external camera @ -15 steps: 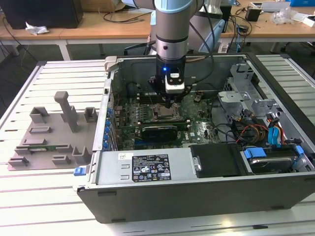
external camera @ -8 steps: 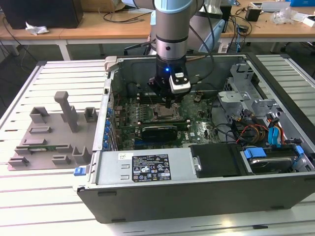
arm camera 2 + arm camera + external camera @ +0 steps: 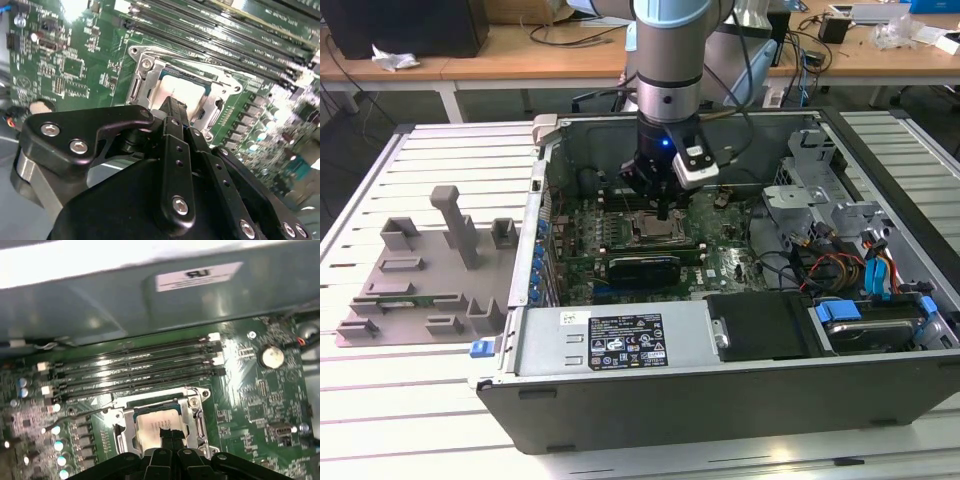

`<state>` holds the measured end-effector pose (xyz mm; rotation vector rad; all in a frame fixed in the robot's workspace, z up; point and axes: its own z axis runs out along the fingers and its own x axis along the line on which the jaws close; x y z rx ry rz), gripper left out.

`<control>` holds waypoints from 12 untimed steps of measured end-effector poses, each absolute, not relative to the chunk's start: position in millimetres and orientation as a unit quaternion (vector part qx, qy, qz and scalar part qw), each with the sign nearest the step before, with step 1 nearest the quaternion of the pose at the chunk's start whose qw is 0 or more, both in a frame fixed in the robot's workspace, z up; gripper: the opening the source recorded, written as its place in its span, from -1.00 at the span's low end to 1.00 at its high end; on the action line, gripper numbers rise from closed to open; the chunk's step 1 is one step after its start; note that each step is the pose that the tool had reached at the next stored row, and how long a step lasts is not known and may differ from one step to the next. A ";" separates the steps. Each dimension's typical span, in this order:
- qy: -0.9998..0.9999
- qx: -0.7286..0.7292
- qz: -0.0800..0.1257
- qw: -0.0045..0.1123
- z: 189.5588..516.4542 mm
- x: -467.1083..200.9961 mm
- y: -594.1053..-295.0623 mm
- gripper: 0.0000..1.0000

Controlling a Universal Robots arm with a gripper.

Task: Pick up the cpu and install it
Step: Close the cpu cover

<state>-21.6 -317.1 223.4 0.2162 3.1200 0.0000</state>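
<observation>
The cpu [image 3: 150, 421] is a pale, shiny square lying flat inside the open metal socket frame [image 3: 197, 415] on the green motherboard [image 3: 250, 385]. My gripper [image 3: 169, 432] stands right over it, its two thin black fingers pressed together, tips at or just above the chip's top; I cannot tell whether they touch. In the second wrist view the cpu [image 3: 184, 90] shows just past the gripper [image 3: 173, 103]. In the exterior view the gripper [image 3: 663, 212] reaches down into the open computer case [image 3: 720, 400] above the cpu [image 3: 657, 230].
Black memory slots [image 3: 135, 365] run beside the socket, with the case wall [image 3: 150, 305] behind them. A power supply [image 3: 610, 342], a drive cage [image 3: 810, 185] and coloured cables [image 3: 870, 265] crowd the case. A grey moulded tray [image 3: 430, 270] lies at the exterior view's left.
</observation>
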 end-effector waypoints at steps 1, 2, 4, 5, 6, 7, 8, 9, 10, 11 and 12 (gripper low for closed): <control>0.998 0.061 0.000 0.007 223.3 -21.6 -317.1 -0.79; 0.999 0.049 0.000 0.007 223.2 -21.6 -317.1 -0.79; 1.000 0.021 0.000 0.007 223.0 -21.6 -317.1 -0.79; 1.000 0.010 0.000 0.007 223.0 -21.7 -317.1 -0.79; 1.000 0.002 0.000 0.007 222.9 -21.7 -317.1 -0.79; 1.000 -0.015 0.001 0.007 222.7 -21.7 -317.1 -0.79; 1.000 -0.029 0.001 0.007 222.5 -21.7 -317.1 -0.79; 0.999 -0.038 0.001 0.007 222.2 -21.6 -317.0 -0.79; 0.999 -0.052 0.000 0.007 221.6 -21.6 -317.1 -0.79; 0.998 -0.055 0.000 0.007 220.7 -21.8 -317.3 -0.79; 0.998 -0.055 0.000 0.007 219.8 -22.2 -318.0 -0.79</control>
